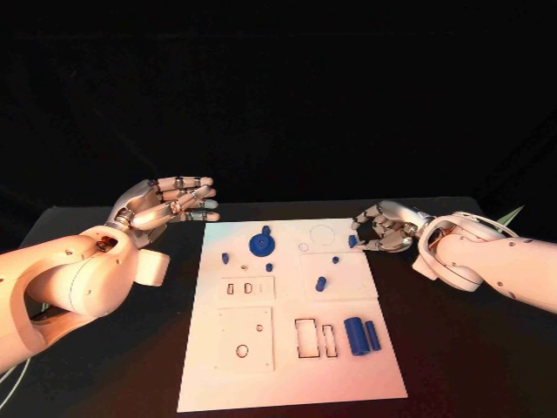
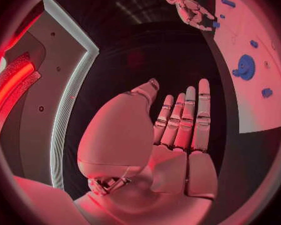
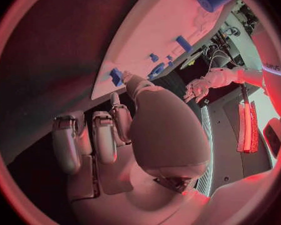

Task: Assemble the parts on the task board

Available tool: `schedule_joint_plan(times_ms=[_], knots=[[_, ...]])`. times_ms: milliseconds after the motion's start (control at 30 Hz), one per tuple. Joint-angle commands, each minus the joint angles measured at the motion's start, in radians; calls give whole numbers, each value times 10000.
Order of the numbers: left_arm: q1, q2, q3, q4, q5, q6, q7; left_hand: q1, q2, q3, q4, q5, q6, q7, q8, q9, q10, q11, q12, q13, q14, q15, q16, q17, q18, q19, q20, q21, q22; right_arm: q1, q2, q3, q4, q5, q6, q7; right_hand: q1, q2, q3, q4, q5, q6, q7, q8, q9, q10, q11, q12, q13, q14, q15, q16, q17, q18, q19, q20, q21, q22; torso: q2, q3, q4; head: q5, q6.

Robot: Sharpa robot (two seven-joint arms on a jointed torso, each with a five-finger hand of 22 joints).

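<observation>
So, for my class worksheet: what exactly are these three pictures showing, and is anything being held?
This is a robot with two white arms ending in silver hands, at a black table. One picture looks down from its head; the two round ones come from cameras behind each wrist. On the table lies a white task board with small blue parts, such as a round blue disc and two blue cylinders. The left hand hovers open beside the board, holding nothing. The right hand is at the board's far right corner, its fingers around a small blue piece; whether it actually grips that is unclear.
</observation>
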Motion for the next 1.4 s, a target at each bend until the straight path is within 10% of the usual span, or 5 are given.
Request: schedule_joint_plan(times_ms=[33,1400], knots=[[10,4,8,7,37,139,53,-59,74,18,-37,36,-67,713,-46,-9,-1,91,-62,6,-69,9,12,9,94,-17,-8,32,16,-29,21,0,-3,-163,239,154,79,-7,87,-1,62,98,-26,67,16,61,-26,54,661,992,-82,53,2480,-69,1063,-83,46,2635,-4,2,-10,5,-14],[10,4,7,-23,37,160,34,-59,74,18,-37,36,-67,713,-46,-9,-1,91,-62,6,-69,9,12,9,94,-17,-8,32,16,-124,420,-28,-307,-405,177,-223,-191,144,846,23,180,848,-115,190,-18,238,-108,197,822,1005,-168,74,2531,-69,1063,-174,46,2635,-16,7,-14,71,-80]])
